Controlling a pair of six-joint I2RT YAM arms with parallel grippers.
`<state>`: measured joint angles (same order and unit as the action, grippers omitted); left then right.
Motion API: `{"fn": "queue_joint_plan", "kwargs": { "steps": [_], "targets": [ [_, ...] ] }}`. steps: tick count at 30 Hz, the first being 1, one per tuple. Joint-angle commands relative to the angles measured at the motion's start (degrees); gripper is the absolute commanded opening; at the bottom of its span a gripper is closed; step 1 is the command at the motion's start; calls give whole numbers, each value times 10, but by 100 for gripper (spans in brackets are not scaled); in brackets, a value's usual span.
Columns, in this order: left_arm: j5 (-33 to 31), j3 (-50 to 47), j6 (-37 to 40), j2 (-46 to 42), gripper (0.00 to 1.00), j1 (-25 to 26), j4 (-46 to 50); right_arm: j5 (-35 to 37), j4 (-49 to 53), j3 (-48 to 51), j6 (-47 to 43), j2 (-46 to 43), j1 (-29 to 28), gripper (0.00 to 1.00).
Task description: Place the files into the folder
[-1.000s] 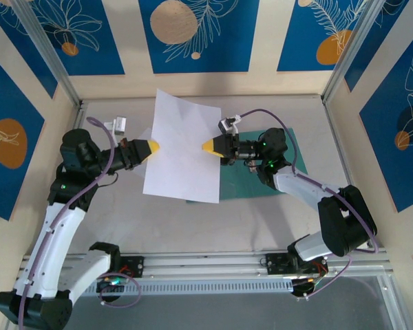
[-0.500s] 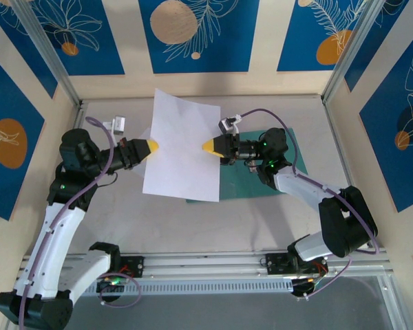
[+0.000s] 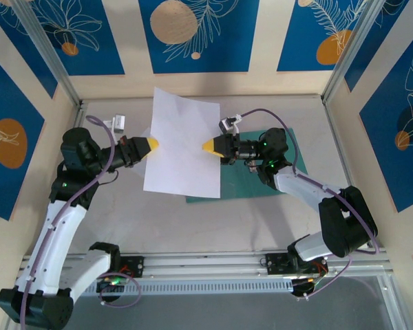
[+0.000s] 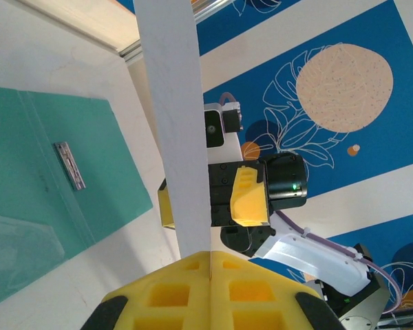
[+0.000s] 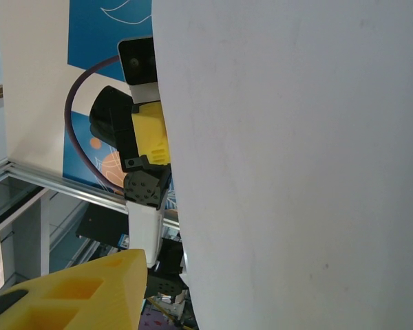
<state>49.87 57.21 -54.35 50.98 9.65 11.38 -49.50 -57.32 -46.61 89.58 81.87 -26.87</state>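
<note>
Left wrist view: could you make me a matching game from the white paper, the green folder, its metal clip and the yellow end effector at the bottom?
Things:
1. white paper
2. green folder
3. metal clip
4. left end effector

States:
A. lying open, flat on the table
B. shut on the paper's edge
C. lifted above the folder
D. sitting on the folder's inner face

Pairs: 1-C, 2-A, 3-D, 4-B

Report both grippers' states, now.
Left gripper: shut on the paper.
Right gripper: open, straddling the paper's edge.
</note>
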Motion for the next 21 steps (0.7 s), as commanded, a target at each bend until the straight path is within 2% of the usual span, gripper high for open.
{"fn": "queue_joint_plan", "kwargs": {
  "steps": [1,18,21],
  "targets": [
    [7,-2,-2,-2,0,-7,-14,6,-3,4,-13,-4,3,50],
    [8,-2,11,-9,0,-11,6,8,17,6,-31,-7,8,47],
    [9,-11,2,-8,0,-11,-5,6,20,4,-35,-7,7,35]
  ]
}}
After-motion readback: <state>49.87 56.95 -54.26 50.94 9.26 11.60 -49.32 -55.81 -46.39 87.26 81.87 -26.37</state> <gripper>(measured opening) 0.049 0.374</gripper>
